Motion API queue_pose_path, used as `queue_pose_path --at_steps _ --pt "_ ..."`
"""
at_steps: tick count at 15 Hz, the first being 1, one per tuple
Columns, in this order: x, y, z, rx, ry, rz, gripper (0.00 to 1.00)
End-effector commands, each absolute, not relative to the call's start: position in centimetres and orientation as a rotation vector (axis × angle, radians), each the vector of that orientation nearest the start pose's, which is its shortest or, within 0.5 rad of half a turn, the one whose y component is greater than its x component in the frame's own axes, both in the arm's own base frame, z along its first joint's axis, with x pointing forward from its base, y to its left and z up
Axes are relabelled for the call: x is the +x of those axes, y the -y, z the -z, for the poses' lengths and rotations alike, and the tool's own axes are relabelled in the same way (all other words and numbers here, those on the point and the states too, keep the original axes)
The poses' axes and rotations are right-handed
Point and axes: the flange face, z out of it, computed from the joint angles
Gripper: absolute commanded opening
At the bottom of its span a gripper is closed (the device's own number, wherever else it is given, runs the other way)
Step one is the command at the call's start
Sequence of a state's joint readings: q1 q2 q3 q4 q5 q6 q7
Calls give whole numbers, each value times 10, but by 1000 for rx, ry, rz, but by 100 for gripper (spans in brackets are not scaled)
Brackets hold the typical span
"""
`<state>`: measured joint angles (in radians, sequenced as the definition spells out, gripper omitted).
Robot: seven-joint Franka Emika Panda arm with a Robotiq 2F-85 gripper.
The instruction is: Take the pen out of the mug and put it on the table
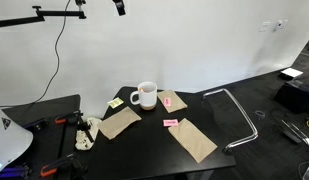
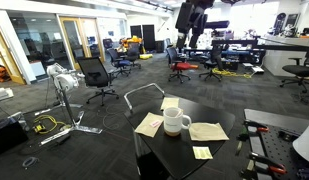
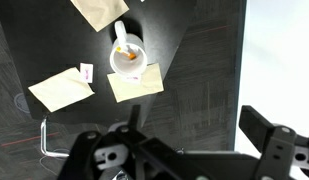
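Note:
The white mug (image 1: 144, 94) stands upright near the middle of the black table (image 1: 154, 152); it also shows in an exterior view (image 2: 175, 121). In the wrist view the mug (image 3: 128, 58) is seen from high above, with the orange pen (image 3: 122, 51) lying inside it. The pen is hidden in the second exterior view. My gripper (image 3: 184, 140) hangs far above the table, open and empty, its fingers wide apart. Part of it shows at the top edge of both exterior views (image 1: 119, 6) (image 2: 194, 15).
Brown paper sheets (image 3: 62, 88) (image 3: 134, 84) (image 3: 99, 10) lie around the mug. Pink packets (image 1: 170, 122) (image 1: 166, 100) and a yellow one (image 1: 114, 102) lie on the table. A metal tube frame (image 1: 239, 110) stands beside the table. Tools lie on a nearby bench (image 1: 69, 125).

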<state>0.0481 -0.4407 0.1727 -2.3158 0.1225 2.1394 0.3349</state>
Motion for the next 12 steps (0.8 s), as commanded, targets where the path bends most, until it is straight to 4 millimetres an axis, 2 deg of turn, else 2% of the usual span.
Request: queue_pose_path --at_steps 1,8,12 --pt "432 -110 -535 -3003 -261 363 100" --pt "432 -113 -534 -3019 -252 363 100" --pt "444 -121 -521 -3073 -168 304 100"
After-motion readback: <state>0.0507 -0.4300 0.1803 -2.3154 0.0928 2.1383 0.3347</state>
